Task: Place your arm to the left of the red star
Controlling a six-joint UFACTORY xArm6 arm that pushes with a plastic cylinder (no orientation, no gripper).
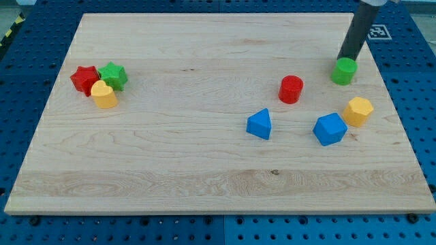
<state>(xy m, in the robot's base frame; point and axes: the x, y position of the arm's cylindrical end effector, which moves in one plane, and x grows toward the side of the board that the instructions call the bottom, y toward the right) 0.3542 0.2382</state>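
Note:
The red star lies at the view's left on the wooden board. A green star touches its right side and a yellow heart sits just below and right of it. My tip is far off at the view's upper right, low down just behind a green cylinder. The rod slants up to the view's top right corner.
A red cylinder stands right of centre. A blue triangular block lies below it. A blue polygon block and a yellow hexagon sit at the right. Blue pegboard surrounds the board.

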